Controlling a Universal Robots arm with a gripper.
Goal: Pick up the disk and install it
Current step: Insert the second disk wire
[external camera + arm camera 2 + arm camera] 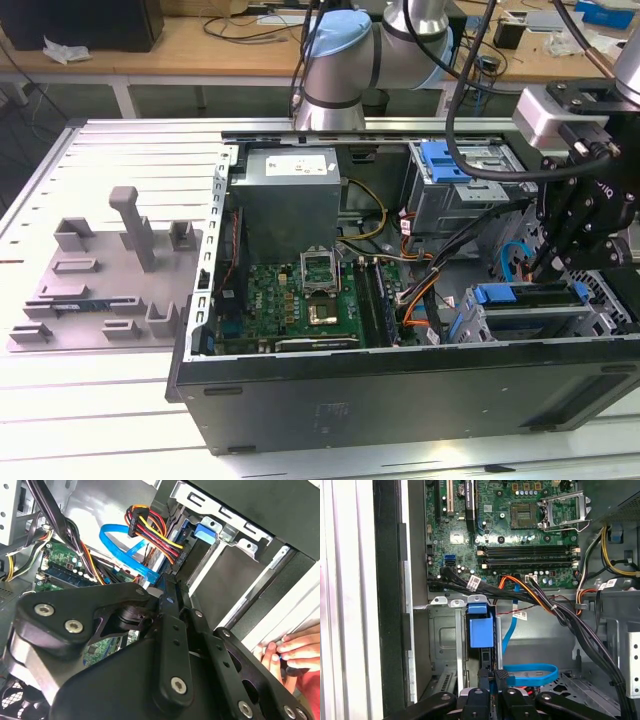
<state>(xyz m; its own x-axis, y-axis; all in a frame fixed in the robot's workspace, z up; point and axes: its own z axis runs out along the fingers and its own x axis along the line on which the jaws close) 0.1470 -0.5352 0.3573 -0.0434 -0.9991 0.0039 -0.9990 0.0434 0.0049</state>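
Note:
The disk (525, 294) stands on edge in the drive cage at the open computer case's front corner, on the exterior view's right. Its blue plastic frame (481, 630) shows end-on between the cage's metal walls in the first wrist view. My gripper (552, 262) hangs just above that cage. In both wrist views its black fingers (502, 676) close narrowly on the disk's near end. The blue frame (204, 532) runs away from the fingertips into the bay.
The motherboard (300, 295) and grey power supply box (290, 200) sit in the case. Cable bundles (555, 610) and a blue flat cable (530, 672) lie beside the cage. A person's hand (292, 647) rests outside the case wall. A grey fixture (100, 290) lies on the exterior view's left.

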